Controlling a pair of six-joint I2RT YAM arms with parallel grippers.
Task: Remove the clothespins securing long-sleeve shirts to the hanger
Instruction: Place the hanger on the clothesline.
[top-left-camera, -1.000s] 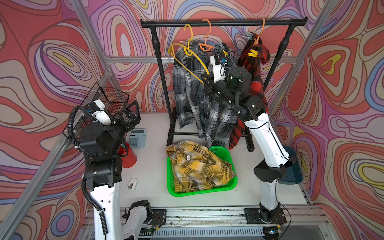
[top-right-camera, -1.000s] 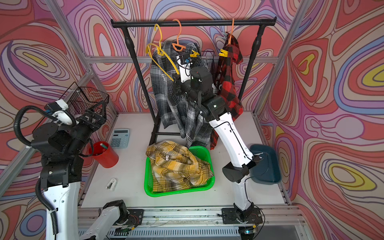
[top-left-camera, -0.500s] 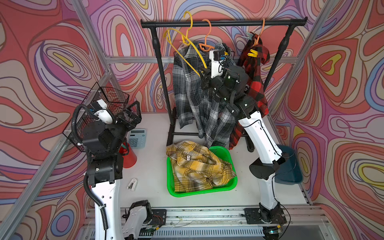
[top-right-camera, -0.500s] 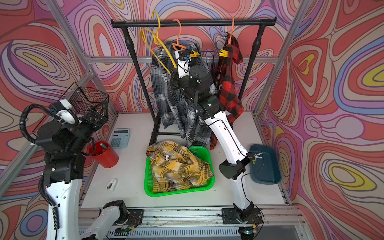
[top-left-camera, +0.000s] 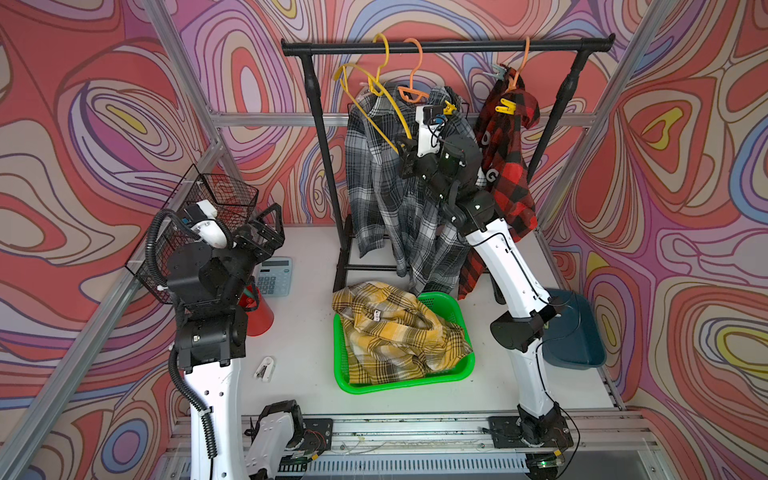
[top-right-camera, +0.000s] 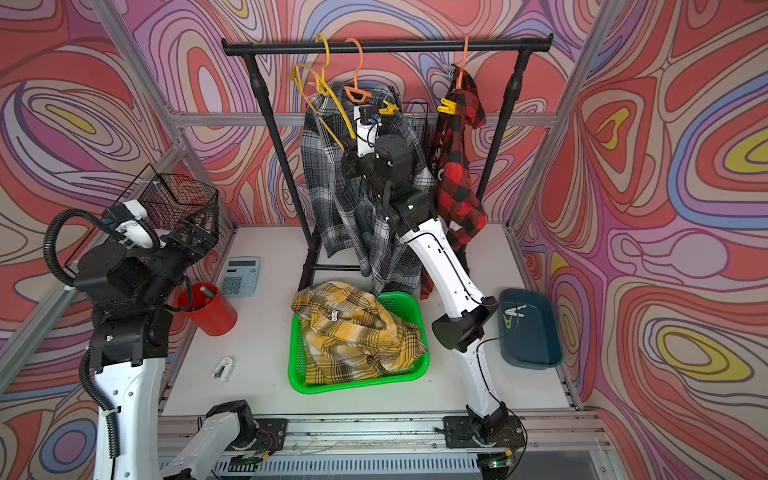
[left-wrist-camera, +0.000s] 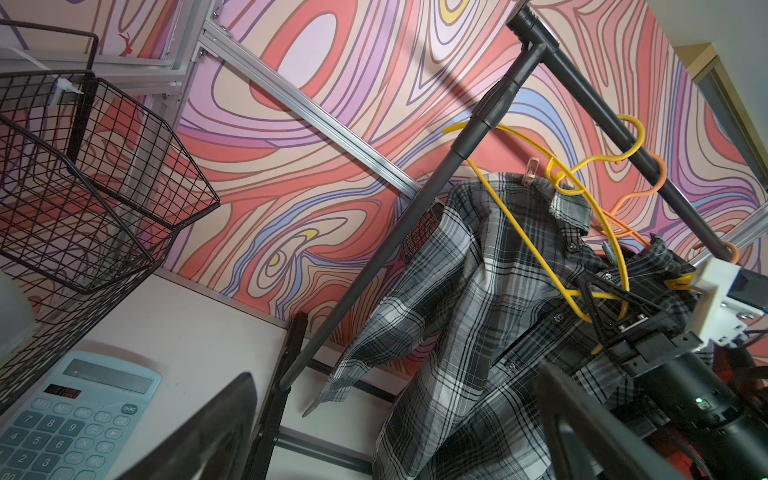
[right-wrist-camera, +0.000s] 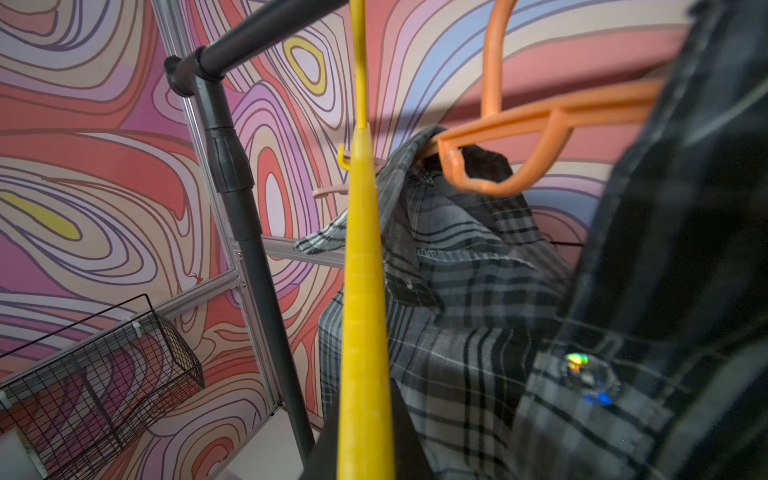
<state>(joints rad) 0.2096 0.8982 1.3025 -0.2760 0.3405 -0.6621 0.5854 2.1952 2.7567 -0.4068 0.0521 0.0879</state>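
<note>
Your right end effector (left-wrist-camera: 604, 297) is pinched narrow on the lower bar of the yellow hanger (right-wrist-camera: 365, 311). That hanger hooks over the rail (top-left-camera: 449, 45) and tilts across the front of the grey plaid shirt (top-left-camera: 386, 199). Your left end effector (top-left-camera: 266, 230) is spread wide and holds nothing, raised beside the wire basket (top-left-camera: 224, 195), well apart from the rack. The grey shirt sits on an orange hanger (top-left-camera: 411, 89), with a yellow clothespin (top-left-camera: 450, 109) at one shoulder and a pale pink clothespin (left-wrist-camera: 528, 176) at the other. The red-black shirt (top-left-camera: 509, 166) carries a second yellow clothespin (top-left-camera: 506, 107) and a teal clothespin (top-left-camera: 498, 72) near its hook. The yellow plaid shirt (top-left-camera: 395, 336) lies crumpled in the green basket (top-left-camera: 399, 384) on the bench (top-left-camera: 307, 332). A white clothespin (top-left-camera: 264, 368) lies on the bench near your left arm, and loose clothespins (top-right-camera: 513, 316) rest in the blue tray (top-right-camera: 532, 365).
</note>
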